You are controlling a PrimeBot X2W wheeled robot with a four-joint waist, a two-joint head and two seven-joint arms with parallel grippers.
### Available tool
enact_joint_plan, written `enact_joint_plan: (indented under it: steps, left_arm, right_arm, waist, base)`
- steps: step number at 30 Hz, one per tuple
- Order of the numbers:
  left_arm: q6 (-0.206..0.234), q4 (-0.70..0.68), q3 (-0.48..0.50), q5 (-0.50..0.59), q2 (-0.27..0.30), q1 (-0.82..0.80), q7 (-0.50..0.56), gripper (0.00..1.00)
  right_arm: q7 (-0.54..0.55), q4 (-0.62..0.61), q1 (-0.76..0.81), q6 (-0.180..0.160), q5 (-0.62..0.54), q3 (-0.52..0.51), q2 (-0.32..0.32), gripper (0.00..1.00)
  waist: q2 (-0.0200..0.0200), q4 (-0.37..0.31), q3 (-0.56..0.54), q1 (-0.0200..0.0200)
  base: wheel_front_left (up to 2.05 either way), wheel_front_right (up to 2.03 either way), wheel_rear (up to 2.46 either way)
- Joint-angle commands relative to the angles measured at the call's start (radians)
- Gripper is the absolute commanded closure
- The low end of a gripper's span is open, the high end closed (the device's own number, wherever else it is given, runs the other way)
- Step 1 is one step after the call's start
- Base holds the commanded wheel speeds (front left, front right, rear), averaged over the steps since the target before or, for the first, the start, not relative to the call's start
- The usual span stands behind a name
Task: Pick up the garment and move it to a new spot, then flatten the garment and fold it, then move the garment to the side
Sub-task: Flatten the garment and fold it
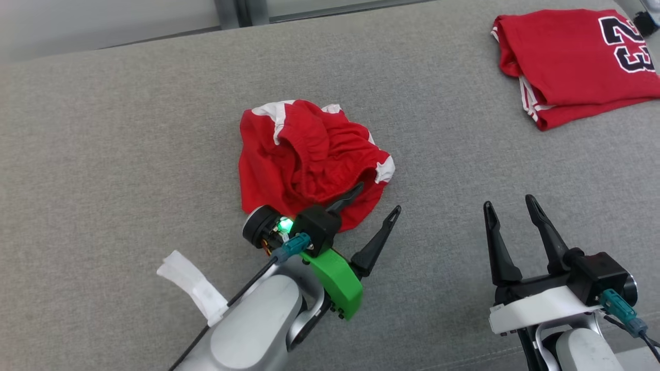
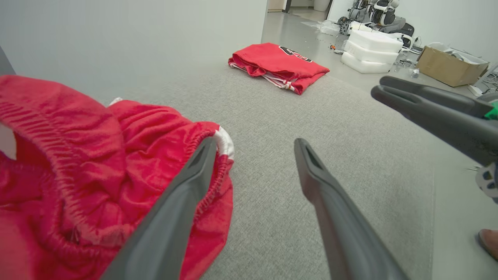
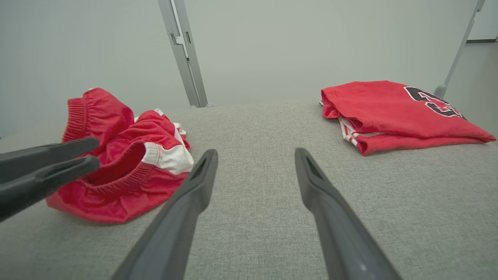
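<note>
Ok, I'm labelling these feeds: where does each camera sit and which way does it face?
Head view: from the head, down onto grey surface, crumpled shorts, folded jersey; left gripper, right gripper, both forearms show.
Left wrist view: along its own fingers, low beside the shorts, towards the jersey; right gripper at right.
Right wrist view: along its own fingers, low over the surface; left gripper at left.
Shared: both wrist views hold shorts and jersey.

You see your right gripper (image 3: 255, 163) spread wide at bottom centre, crumpled red shorts (image 3: 128, 175) left, folded jersey (image 3: 389, 112) upper right.
</note>
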Motion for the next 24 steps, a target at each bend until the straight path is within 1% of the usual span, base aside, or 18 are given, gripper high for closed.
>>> enact_joint_plan:
  steps: [1, 5, 11, 14, 19, 24]
  left_arm:
    - [0.006, 0.016, -0.005, -0.003, 0.004, -0.025, 0.010, 0.00]
    - [0.032, 0.052, -0.022, -0.030, 0.004, -0.063, 0.037, 0.00]
    - [0.080, 0.088, -0.029, -0.061, 0.004, -0.108, 0.037, 0.00]
    - [0.094, 0.096, -0.032, -0.074, 0.004, -0.124, 0.044, 0.00]
    - [0.138, 0.120, -0.032, -0.096, 0.004, -0.153, 0.062, 0.00]
    - [0.165, 0.135, -0.034, -0.121, 0.004, -0.169, 0.079, 0.00]
  right_arm:
    - [0.000, -0.003, -0.016, -0.002, -0.004, -0.003, 0.002, 0.00]
    - [0.000, -0.005, -0.022, -0.002, -0.004, -0.002, 0.008, 0.00]
    - [0.000, -0.002, -0.033, -0.002, -0.001, 0.001, 0.014, 0.00]
    - [0.000, 0.003, -0.034, -0.002, 0.005, 0.001, 0.016, 0.00]
    - [0.000, 0.007, -0.039, -0.002, 0.009, 0.014, 0.021, 0.00]
    - [0.000, 0.007, -0.041, -0.002, 0.012, 0.021, 0.023, 0.00]
  waist:
    - [-0.0001, -0.038, 0.038, 0.0000]
    - [-0.0001, -0.051, 0.049, 0.0000]
    - [-0.0001, -0.062, 0.059, 0.0000]
    - [-0.0001, -0.064, 0.064, 0.0000]
    - [-0.0001, -0.071, 0.070, 0.0000]
    - [-0.0001, -0.083, 0.074, 0.0000]
  base:
    - [0.00, 0.00, 0.00]
    - [0.00, 0.00, 0.00]
    - [0.00, 0.00, 0.00]
    - [0.00, 0.00, 0.00]
    - [0.00, 0.00, 0.00]
    - [0.00, 0.00, 0.00]
